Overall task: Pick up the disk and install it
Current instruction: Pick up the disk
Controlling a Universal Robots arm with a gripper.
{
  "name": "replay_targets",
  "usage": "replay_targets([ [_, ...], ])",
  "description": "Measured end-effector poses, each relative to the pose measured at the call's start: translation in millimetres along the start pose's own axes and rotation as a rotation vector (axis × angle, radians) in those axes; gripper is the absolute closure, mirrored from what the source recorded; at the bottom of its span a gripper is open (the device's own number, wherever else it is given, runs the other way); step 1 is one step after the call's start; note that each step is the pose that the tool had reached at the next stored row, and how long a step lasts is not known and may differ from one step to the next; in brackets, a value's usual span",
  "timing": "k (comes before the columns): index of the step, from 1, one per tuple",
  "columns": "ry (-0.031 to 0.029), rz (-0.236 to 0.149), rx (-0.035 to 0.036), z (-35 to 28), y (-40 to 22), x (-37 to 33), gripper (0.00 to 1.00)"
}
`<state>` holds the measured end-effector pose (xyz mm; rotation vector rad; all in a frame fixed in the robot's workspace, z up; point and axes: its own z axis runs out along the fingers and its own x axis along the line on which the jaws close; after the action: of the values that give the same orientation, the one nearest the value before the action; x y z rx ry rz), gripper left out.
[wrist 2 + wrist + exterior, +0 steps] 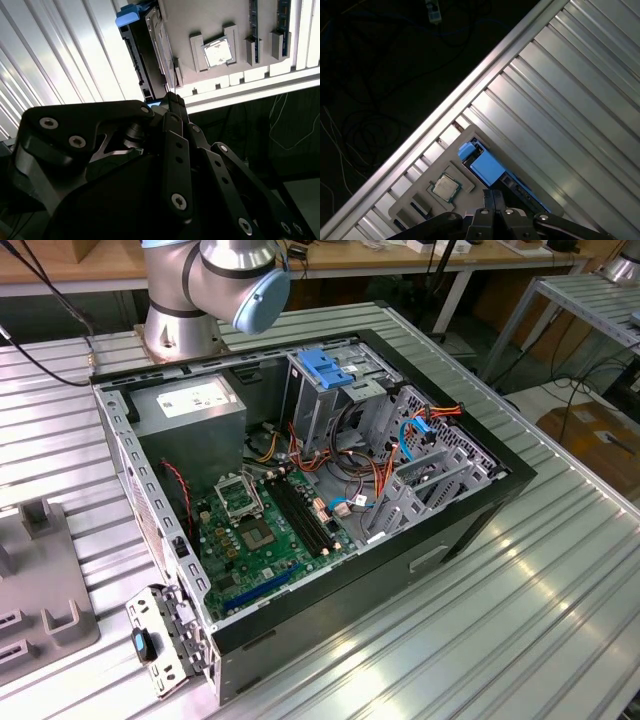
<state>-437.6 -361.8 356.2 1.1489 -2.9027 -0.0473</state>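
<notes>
The pincer (171, 97) hangs above the grey fixture plate (200, 17) with its fingertips drawn together and nothing between them. In the first wrist view the pincer (493, 192) shows the same, its two dark fingers lying side by side.

The disk (144, 55) stands on its edge at the plate's border. Its dark body and connector side face the camera, and a blue rail (131, 14) caps its far end. In the first wrist view the disk (487, 167) shows mostly as blue plastic, seated in a cut-out at the plate's corner, just beyond the fingertips and apart from them.

A processor chip (217, 52) lies flat in its own pocket of the plate, near the disk. It also shows in the first wrist view (445, 187). Further along the plate, memory modules (253, 20) stand in narrow holders.

In the exterior view the fixture plate (40, 580) lies on the ribbed metal bench (520, 620). The open computer case (480, 510) lies just beside the plate, on the exterior view's right. Inside the case are the motherboard (260, 530), a grey power supply (190, 405) and a metal drive cage (325, 400) topped by a blue latch (330, 365). The arm (215, 280) rises from its base beyond the case, on the far side from the plate.
</notes>
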Motion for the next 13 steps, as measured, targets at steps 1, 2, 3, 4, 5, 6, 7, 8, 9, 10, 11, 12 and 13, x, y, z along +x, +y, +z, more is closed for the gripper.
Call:
replay_targets([
  [1, 0.0000, 0.000, 0.0000, 0.0, 0.0, 0.0, 0.89],
  [2, 0.0000, 0.000, 0.0000, 0.0, 0.0, 0.0, 0.89],
  [3, 0.0000, 0.000, 0.0000, 0.0, 0.0, 0.0, 0.89],
  [4, 0.0000, 0.000, 0.0000, 0.0, 0.0, 0.0, 0.89],
  [5, 0.0000, 0.000, 0.0000, 0.0, 0.0, 0.0, 0.89],
  [6, 0.0001, -0.002, 0.0000, 0.0, 0.0, 0.0, 0.89],
  [7, 0.0004, -0.013, 0.0001, 0.1, 0.0, 0.0, 0.89],
  [8, 0.0007, -0.024, 0.0002, 0.1, 0.0, 0.0, 0.89],
  [9, 0.0017, -0.049, 0.0004, 0.3, 0.0, -0.1, 0.89],
  [10, 0.0024, -0.074, 0.0007, 0.5, 0.1, -0.1, 0.89],
  [11, 0.0028, -0.089, 0.0009, 0.6, 0.1, -0.2, 0.89],
  [12, 0.0033, -0.102, 0.0010, 0.6, 0.1, -0.2, 0.89],
  [13, 0.0035, -0.108, 0.0010, 0.6, 0.1, -0.2, 0.89],
])
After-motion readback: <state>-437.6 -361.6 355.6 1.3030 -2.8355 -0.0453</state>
